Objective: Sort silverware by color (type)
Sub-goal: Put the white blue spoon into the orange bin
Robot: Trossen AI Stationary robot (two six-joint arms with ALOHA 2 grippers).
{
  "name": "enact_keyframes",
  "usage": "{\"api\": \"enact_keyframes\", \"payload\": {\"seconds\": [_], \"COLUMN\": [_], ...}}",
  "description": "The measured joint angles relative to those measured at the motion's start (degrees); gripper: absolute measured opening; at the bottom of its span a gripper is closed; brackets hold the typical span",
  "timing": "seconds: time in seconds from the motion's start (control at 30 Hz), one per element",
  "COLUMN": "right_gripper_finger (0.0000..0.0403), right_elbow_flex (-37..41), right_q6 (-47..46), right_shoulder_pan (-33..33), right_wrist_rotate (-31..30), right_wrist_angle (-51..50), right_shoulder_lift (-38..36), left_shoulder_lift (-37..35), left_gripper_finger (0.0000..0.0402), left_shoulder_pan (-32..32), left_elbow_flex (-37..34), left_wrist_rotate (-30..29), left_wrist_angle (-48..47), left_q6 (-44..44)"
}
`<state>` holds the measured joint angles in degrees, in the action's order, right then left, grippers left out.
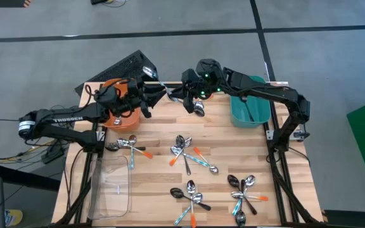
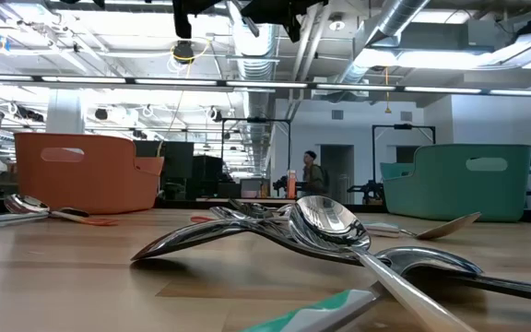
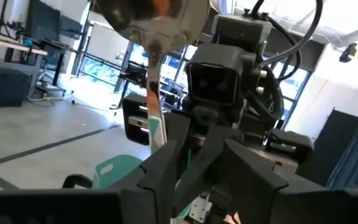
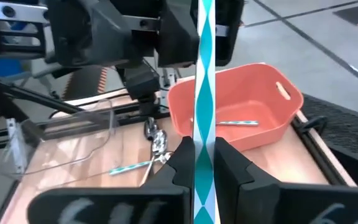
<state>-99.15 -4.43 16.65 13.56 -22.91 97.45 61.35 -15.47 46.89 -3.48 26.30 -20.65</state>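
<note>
Glossy metal spoons (image 2: 325, 226) – matt wood table (image 1: 157, 126) – seemingly plastic orange bin (image 4: 241, 102).

The left arm (image 1: 65, 118) bears the white brand lettering "TROSSEN" along its link. No other text is legible.

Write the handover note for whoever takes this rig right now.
Right tool: shut on a blue-handled spoon, raised above the table's far edge, between the bins.
Left tool: right at that spoon, facing the right tool.
Done: one patterned spoon lies in the orange bin. Teal bin contents unclear.
Left: five mixed spoon piles on the table.
</note>
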Motion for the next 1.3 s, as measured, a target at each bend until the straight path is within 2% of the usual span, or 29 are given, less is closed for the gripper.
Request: {"api": "enact_keyframes", "payload": {"seconds": [0.27,0.4,0.53,0.73,0.8,0.9,1.1,1.17,1.3], "right_gripper_finger": [0.0046,0.0046,0.0046,0.0046,0.0046,0.0046,0.0058,0.0074,0.0117], "right_elbow_flex": [0.0,0.0,0.0,0.13,0.06,0.0,0.02,0.02,0.02], "right_q6": [0.21,1.15,3.58,6.43,6.83,7.73,6.52,5.51,4.49], "right_shoulder_pan": [-0.16,-0.12,-0.27,-2.03,-2.16,-1.91,-0.75,-0.6,0.24], "right_wrist_rotate": [-3.08,-2.78,-0.67,0.44,0.4,-0.2,-0.17,-0.17,-0.07], "right_wrist_angle": [3.36,5.24,5.52,5.2,5.86,5.68,5.33,5.3,5.16], "right_shoulder_lift": [0.02,0.02,0.16,1.27,1.27,1.28,1.31,1.31,1.3], "left_shoulder_lift": [-1.28,-3.02,-3.31,-2.37,-2.35,-2.37,-2.46,-2.46,-3.04], "left_gripper_finger": [0.0206,0.024,0.0249,0.0246,0.0233,0.0187,0.0033,0.0016,0.0016], "left_shoulder_pan": [-0.02,-0.05,-1.05,-3.54,-3.91,-4.49,-6.19,-6.86,-7.84], "left_elbow_flex": [0.18,0.24,0.24,0.24,0.24,0.25,0.24,0.24,0.24], "left_wrist_rotate": [-0.54,-5.47,-5.65,0.44,0.91,0.88,5.44,6.3,5.93], "left_wrist_angle": [-1.31,-4.63,-3.27,-2.34,-2.27,-2.72,-2.78,-3.0,-6.36], "left_q6": [-0.02,1.54,4.26,3.25,3.02,3.02,3.6,3.6,1.13]}}
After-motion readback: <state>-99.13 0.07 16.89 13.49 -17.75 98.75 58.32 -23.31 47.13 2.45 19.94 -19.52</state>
